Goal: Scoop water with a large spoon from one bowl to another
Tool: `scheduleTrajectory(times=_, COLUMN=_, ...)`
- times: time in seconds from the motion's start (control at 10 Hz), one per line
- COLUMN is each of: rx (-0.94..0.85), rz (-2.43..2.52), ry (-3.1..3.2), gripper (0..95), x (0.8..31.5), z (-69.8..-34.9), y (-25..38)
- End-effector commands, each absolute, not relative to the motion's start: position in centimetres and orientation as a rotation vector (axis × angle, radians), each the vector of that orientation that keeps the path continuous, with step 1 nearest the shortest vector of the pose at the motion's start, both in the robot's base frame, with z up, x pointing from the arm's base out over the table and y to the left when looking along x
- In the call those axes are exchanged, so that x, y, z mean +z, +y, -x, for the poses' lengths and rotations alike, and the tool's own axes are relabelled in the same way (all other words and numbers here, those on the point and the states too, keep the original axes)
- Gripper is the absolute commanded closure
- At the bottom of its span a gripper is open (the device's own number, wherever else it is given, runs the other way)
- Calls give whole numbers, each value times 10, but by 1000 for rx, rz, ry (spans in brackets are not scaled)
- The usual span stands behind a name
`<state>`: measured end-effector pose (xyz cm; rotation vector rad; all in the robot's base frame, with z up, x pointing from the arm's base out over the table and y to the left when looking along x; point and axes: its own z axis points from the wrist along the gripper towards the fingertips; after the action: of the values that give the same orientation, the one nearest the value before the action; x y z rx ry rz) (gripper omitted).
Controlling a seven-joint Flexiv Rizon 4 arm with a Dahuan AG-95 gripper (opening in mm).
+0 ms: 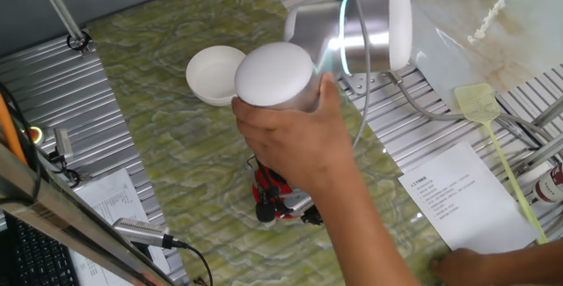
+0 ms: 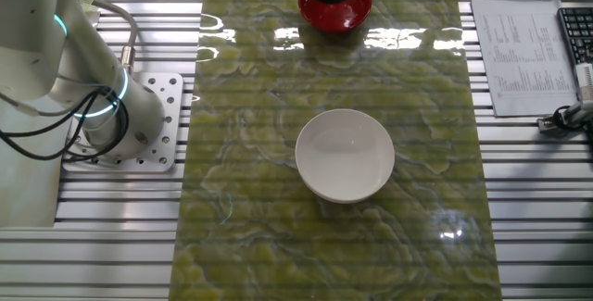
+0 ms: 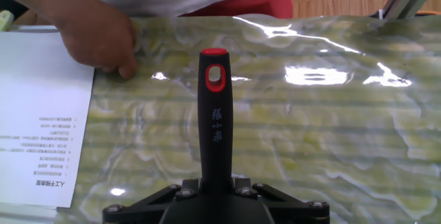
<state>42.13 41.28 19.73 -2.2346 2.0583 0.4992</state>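
Item: pincer [image 3: 216,198], clamped on the handle of the large spoon [image 3: 215,114], red tip pointing away. Beyond: green marbled tabletop [image 3: 331,134]. White bowl [image 2: 345,155] at the tabletop's middle. Red bowl [image 2: 335,3] at the far edge, the spoon's scoop resting inside it.

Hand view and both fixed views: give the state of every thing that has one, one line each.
Gripper: shut on the ladle handle.
Ladle: held, scoop down in the red bowl.
Red bowl: upright, holding the scoop.
White bowl: upright, contents unclear.
Person's hand: gripping the robot arm.
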Motion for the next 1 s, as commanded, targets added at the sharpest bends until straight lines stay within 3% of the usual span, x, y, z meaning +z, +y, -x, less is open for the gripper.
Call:
scheduleTrajectory(times=0.1, rx=500, rz=2241, ry=2072, gripper=950, x=197, z=-421, y=415)
scheduleTrajectory(times=1.0, rx=515, rz=2245, ry=2089, gripper=950, x=192, z=-425, y=419)
